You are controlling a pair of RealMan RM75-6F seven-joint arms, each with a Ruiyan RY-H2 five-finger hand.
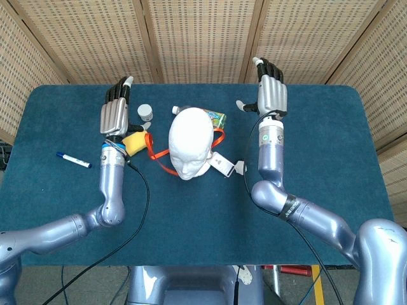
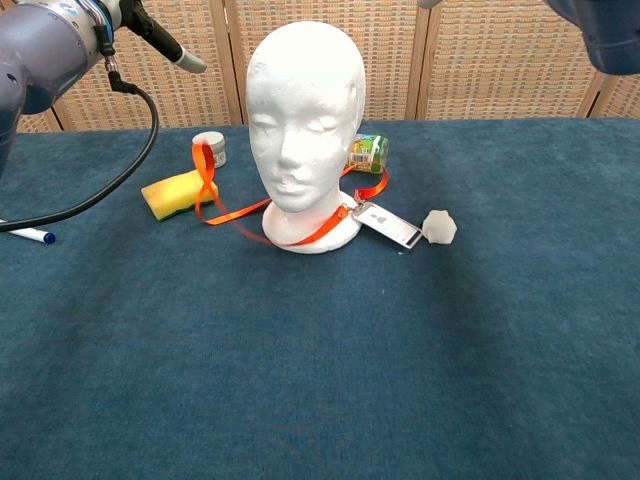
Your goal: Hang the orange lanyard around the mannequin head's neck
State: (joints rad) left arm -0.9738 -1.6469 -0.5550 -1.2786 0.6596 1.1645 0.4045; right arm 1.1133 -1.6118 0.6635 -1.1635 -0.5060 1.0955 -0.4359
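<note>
While both hands are released, the orange lanyard [image 1: 154, 154] lies around the mannequin head [image 1: 190, 145], its loose loop nearer the left hand [image 1: 114, 114] than the right hand [image 1: 270, 94].

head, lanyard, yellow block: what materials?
Head: probably styrofoam, matte white with a faintly grainy surface. Lanyard: flat woven ribbon, likely polyester, slight sheen, curling limply on the table. Yellow block: looks like a foam sponge, porous and soft-edged.
</note>
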